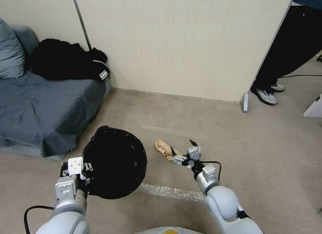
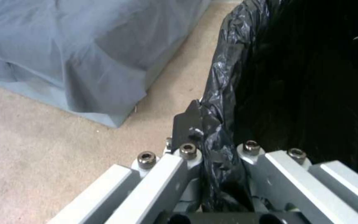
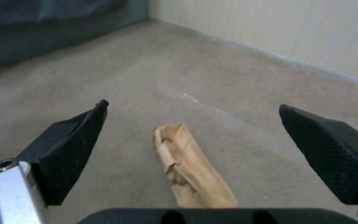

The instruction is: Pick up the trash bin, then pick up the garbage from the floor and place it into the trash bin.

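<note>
Tan crumpled paper [image 1: 165, 148] lies on the carpet [image 1: 234, 143] at lower centre, between the right tool's [image 1: 183, 151] spread fingers [image 3: 67, 149]. Lower left, the left tool [image 2: 218, 152] is clamped on the trash bin's [image 1: 115, 167] black-bagged rim.

Soft, even indoor light covers the carpet [image 1: 208, 126] and the pale wall [image 1: 181, 42], apparently from overhead, with no hard-edged shadows. Straight lines bow toward the head view's edges, a wide-angle bend. A tape strip [image 1: 172, 192] on the near floor gives a faint sheen. The bin [image 1: 115, 167] liner reads as near-solid black, its inside detail lost; in the left wrist view only its crinkled rim [image 2: 222, 81] catches dull highlights. The right wrist view is soft and hazy: the tan paper [image 3: 191, 168] is fairly clear, while the far corner blurs.
</note>
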